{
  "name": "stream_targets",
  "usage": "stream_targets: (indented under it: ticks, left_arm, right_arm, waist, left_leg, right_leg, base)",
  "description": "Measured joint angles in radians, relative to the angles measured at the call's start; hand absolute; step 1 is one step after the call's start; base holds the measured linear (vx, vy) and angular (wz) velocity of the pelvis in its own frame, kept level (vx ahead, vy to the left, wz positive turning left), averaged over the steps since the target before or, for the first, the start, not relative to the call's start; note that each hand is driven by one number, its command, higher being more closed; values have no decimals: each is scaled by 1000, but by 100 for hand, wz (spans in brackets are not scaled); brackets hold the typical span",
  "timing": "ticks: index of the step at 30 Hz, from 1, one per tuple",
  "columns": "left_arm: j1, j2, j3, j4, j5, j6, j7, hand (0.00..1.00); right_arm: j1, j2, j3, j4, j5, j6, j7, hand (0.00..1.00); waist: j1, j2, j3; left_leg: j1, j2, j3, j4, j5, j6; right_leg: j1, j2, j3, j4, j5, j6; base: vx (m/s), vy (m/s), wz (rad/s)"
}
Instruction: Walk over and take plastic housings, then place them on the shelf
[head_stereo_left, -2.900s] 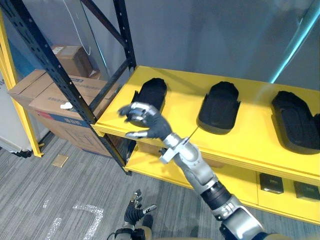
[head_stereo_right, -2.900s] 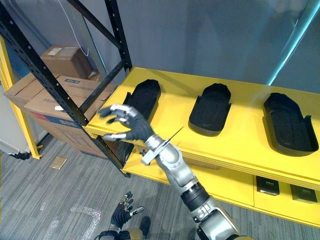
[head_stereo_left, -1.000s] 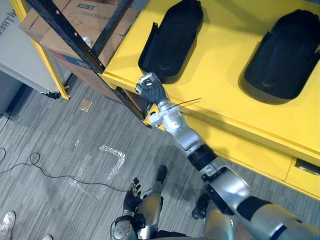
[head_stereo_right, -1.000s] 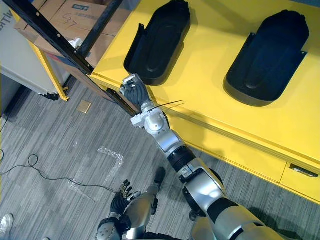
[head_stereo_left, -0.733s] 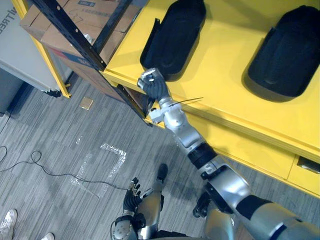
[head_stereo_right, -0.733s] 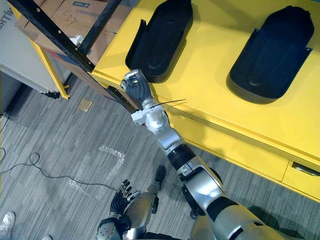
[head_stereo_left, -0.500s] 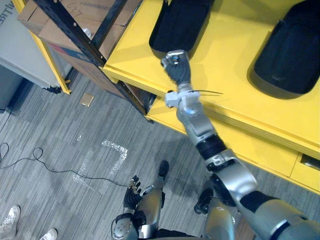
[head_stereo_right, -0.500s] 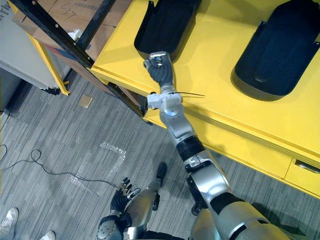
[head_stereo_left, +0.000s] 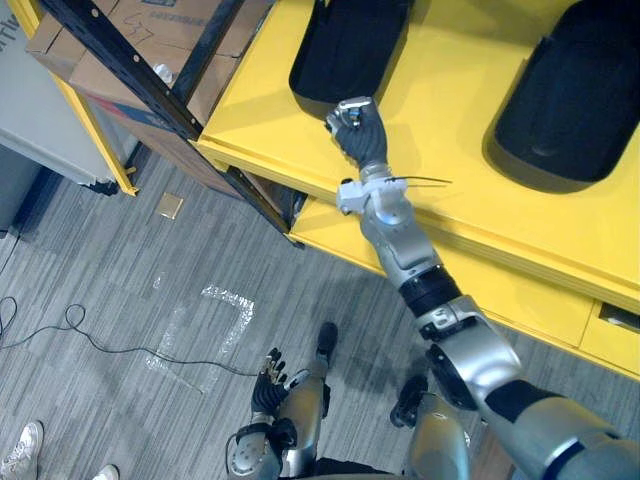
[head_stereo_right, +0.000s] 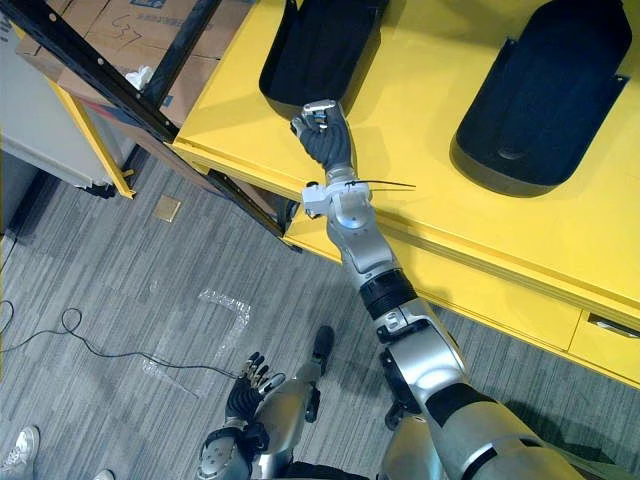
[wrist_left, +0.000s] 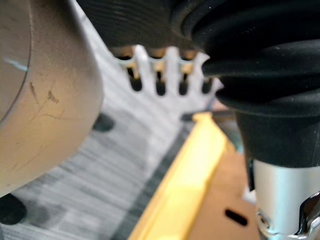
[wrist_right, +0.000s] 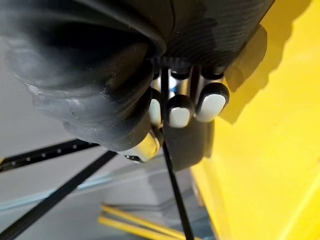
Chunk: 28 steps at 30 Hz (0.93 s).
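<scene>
Where the right arm reaches over the front edge of the yellow shelf (head_stereo_left: 255, 100), the right hand (head_stereo_left: 358, 125) sits just beside the near end of the left plastic housing (head_stereo_left: 345, 45). Its fingers (wrist_right: 210, 105) are clenched, apparently round nothing; whether they touch the housing I cannot tell. A second housing (head_stereo_left: 570, 90) lies further right on the shelf. The left hand (head_stereo_left: 268, 390) hangs low above the floor, fingers released.

housings (head_stereo_left: 345, 50) at 12 and 1 o'clock: matt black plastic is seen | shelf (head_stereo_left: 450, 90): smooth, glossy yellow | brace (head_stereo_left: 120, 68): black-painted metal | boxes (head_stereo_left: 160, 20) at 11 o'clock: brown cardboard | floor (head_stereo_left: 150, 250): grey, streaked, matt
</scene>
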<state>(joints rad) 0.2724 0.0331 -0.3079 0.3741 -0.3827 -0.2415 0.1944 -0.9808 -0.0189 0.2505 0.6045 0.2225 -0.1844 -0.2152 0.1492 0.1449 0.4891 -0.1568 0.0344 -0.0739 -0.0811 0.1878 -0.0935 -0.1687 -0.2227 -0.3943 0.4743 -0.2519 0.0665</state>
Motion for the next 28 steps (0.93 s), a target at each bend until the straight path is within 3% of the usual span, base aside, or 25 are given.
stream_targets:
  ticks: [4, 5, 6, 8, 12, 14, 17, 20, 24, 28]
  left_arm:
    - [-1, 1, -8, 13, 12, -19, -1, 0]
    - [-1, 1, -8, 27, 25, -25, -2, 0]
    - [0, 2, -8, 30, 37, -30, -3, 0]
    - [10, 9, -8, 33, 50, -41, -4, 0]
    - [43, 37, -8, 55, 105, -38, 5, 0]
    - [50, 46, -8, 78, 127, -37, 31, 0]
    - [24, 47, -5, 111, 153, -3, 58, 0]
    - [-12, 44, 13, 202, 176, 39, 59, 0]
    - [-38, 36, 47, 281, 174, 84, 39, 0]
    - [-58, 35, 148, 374, 101, 120, 9, 0]
  right_arm:
    - [113, -1, 22, -113, -20, -7, 15, 100]
    - [172, -1, 49, -191, -93, -14, 13, 100]
    - [203, -2, 68, -240, -121, -15, 12, 0]
    - [341, -3, 131, -440, -170, -14, -5, 0]
    - [720, -47, 106, -690, -198, -15, -32, 0]
    - [907, -91, 18, -727, -198, -30, -47, 0]
    - [1084, -100, -140, -727, -220, -70, -74, 0]
    - [1191, -89, -214, -648, -218, -102, -112, 0]
    - [1250, -33, -358, -388, -195, -116, -200, 0]
    - [1262, -31, -430, -173, -196, -94, -158, 0]
  waist:
    - [-4, -1, -1]
    - [-5, -3, -1]
    - [-10, -4, -2]
    - [-30, -24, -16]
    - [-83, -91, -122]
    - [-112, -117, -188]
    - [-155, -131, -221]
    - [-192, -138, -278]
    - [-205, -133, -323]
    - [-218, -116, -336]
  left_leg:
    - [26, 16, 16, 0, -1, -1]
    - [35, 23, 32, 0, -8, -4]
    - [38, 27, 37, 0, -11, -5]
    - [55, 40, 80, 0, -28, 1]
    - [100, 53, 172, -6, -61, 7]
    - [117, 61, 228, -6, -83, 5]
    - [162, 70, 300, -6, -106, 0]
    - [188, 83, 358, -6, -121, -10]
    - [231, 97, 408, -6, -139, -18]
    - [262, 98, 442, -6, -147, -21]
  right_leg:
    - [47, 19, 1, -52, 28, 2]
    - [57, 32, 13, -74, 40, 4]
    - [61, 36, 16, -87, 48, 3]
    - [71, 55, 50, -129, 72, 7]
    - [104, 84, 129, -226, 116, 17]
    - [107, 103, 181, -276, 145, 18]
    - [138, 121, 249, -344, 184, 18]
    - [143, 138, 299, -379, 206, 16]
    - [172, 155, 342, -413, 218, 15]
    - [197, 158, 366, -440, 236, 15]
  base:
    - [35, -1, -11]
    - [18, 18, -22]
    - [25, 32, -39]
    - [34, 24, -50]
    - [107, 6, -69]
    - [119, -2, -80]
    - [67, 21, -75]
    - [48, -6, -62]
    - [15, -10, -33]
    - [10, 6, -23]
